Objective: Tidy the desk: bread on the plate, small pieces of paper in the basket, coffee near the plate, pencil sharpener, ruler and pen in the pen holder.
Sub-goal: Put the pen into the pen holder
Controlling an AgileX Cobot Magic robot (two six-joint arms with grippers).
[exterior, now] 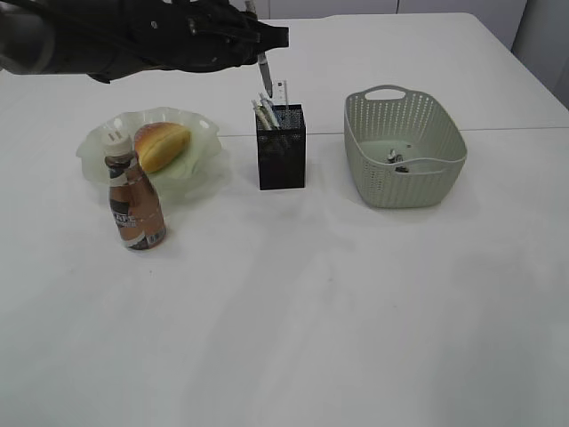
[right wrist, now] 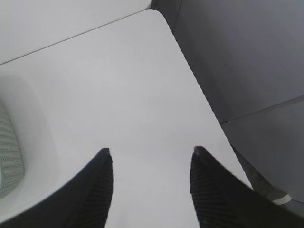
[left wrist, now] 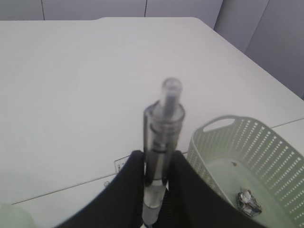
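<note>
Gripped between the black fingers of the left gripper (left wrist: 154, 190) is a clear plastic pen with a grey clip (left wrist: 159, 156); in the left wrist view the jaws are closed on its barrel, the button end pointing up. In the exterior view the same pen (exterior: 263, 71) is seen hanging tip-down from the left gripper (exterior: 263, 55), above the small black square mesh pen holder (exterior: 281, 149) and apart from it. A short clear ruler with black marks (exterior: 281, 96) and other whitish items are seen standing in the holder; which they are cannot be told.

The oval golden-brown bread bun (exterior: 162, 145) is lying on the pale green translucent wavy-rimmed plate (exterior: 203, 133), left of the holder. The small brown plastic coffee bottle with white cap (exterior: 133, 197) is standing upright just in front of the plate's front-left rim. The pale green woven-look oval basket (exterior: 427, 182) is placed right of the holder, and small crumpled paper wads (exterior: 396, 157) are seen on its floor; the same wads (left wrist: 248, 200) are also visible in the left wrist view.

All items are resting on the large plain white desk (exterior: 293, 311). The right gripper (right wrist: 149, 159) is seen with its jaws spread apart and nothing between them, over the desk's far corner.
</note>
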